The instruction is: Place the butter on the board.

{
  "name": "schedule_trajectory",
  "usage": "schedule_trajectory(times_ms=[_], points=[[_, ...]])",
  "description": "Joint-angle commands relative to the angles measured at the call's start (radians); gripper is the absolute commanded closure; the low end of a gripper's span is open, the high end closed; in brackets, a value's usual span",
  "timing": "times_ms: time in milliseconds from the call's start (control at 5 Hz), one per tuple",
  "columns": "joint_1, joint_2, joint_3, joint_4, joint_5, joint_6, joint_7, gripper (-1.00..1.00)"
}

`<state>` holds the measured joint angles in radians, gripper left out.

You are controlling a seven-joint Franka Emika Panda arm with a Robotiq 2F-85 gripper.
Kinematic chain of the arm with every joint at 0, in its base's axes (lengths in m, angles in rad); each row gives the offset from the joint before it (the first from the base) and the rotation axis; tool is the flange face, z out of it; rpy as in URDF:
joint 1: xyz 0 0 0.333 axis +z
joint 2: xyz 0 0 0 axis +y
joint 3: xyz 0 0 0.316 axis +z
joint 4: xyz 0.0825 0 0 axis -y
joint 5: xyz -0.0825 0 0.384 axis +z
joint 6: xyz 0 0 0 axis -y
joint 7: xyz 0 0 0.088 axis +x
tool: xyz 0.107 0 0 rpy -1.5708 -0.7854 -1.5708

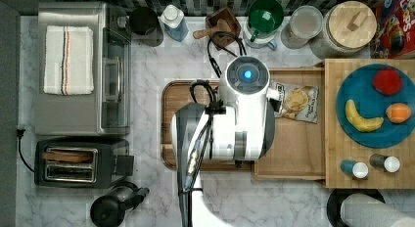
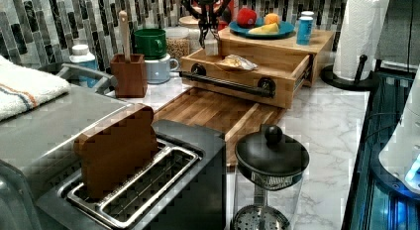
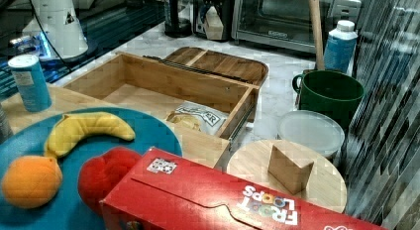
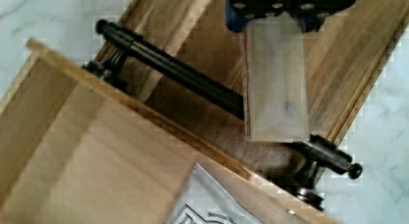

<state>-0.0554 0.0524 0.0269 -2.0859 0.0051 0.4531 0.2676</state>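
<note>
One pale rectangular stick of butter [image 4: 276, 84] hangs pinched in the gripper [image 4: 275, 21], held in the air above the dark wooden board's [image 1: 182, 92] end nearest the drawer and the drawer's black bar handle [image 4: 193, 79]. One open light-wood drawer [image 3: 148, 84] holds a single crinkled snack bag [image 3: 194, 118] in a front corner. One round blue plate [image 1: 364, 134] carries one yellow banana [image 1: 362, 120], one red fruit [image 1: 387, 81] and one orange fruit [image 1: 398, 112].
</note>
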Motion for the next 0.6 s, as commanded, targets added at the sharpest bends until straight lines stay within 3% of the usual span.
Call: schedule_trajectory(times_ms=[200,400,600], points=[[0.102,-0.189,0.144,-0.109,-0.050,0.038,0.377,1.00],[0.087,-0.180,0.192,-0.174,-0.067,0.120,0.496,1.00],[0.047,-0.156,0.230,-0.208,0.000,0.167,0.586,1.00]])
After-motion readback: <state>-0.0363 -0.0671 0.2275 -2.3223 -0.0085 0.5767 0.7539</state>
